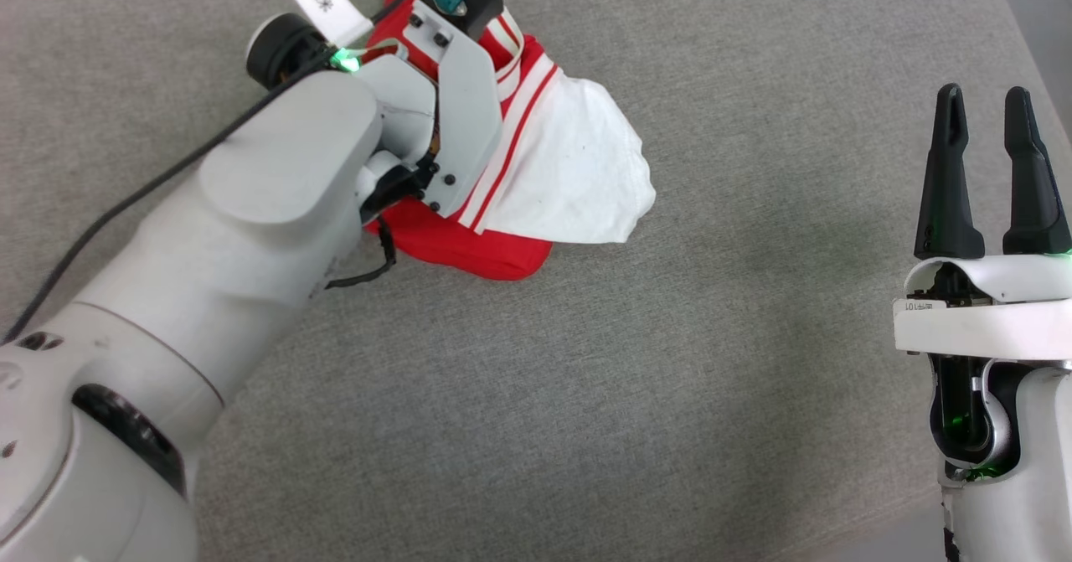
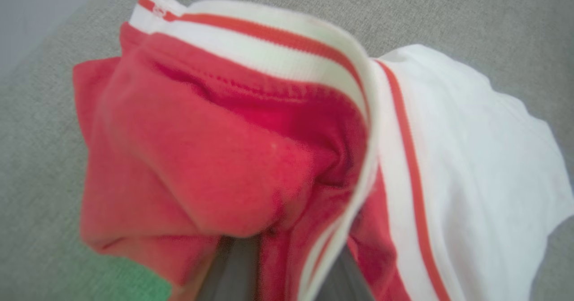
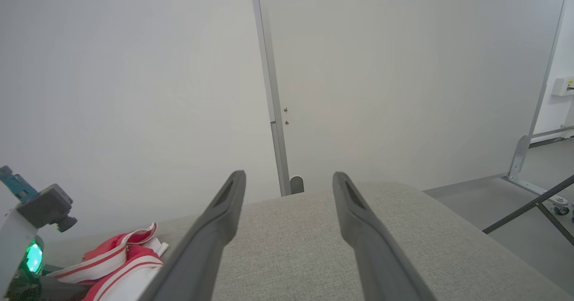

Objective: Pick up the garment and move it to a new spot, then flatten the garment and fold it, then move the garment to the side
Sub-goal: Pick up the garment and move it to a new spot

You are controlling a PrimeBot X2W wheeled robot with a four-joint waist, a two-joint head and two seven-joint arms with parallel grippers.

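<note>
The robot's pale grey left arm [image 1: 276, 168] is reaching up toward 11 o'clock in the head view, and its wrist is covering the top of the garment [image 1: 569, 168], a soft red jersey shirt with white sleeve panels and red-and-white striped bands. The garment is sitting in a bunch on the grey fabric surface [image 1: 586, 378], with a white sleeve spilling out toward 3 o'clock. In the left wrist view, the left gripper [image 2: 289, 265] is pinching a thick fold of red cloth and striped band between its two dark fingers, so it is gripping the garment [image 2: 202, 157]. I cannot tell if any of the shirt is off the surface yet. This looks like the pick-up step, near the start of the job. To do it well, the arm should be lifting straight up until the hanging sleeve is clear, so nothing is dragging. It should be moving slowly, because a bunched fold could be slipping out. A good new spot is probably the open middle, toward 6 o'clock, where both grippers can reach. Over at 3 o'clock, the right gripper [image 1: 984, 101] is waiting well apart from the shirt, its fingers spread wide and holding nothing.
</note>
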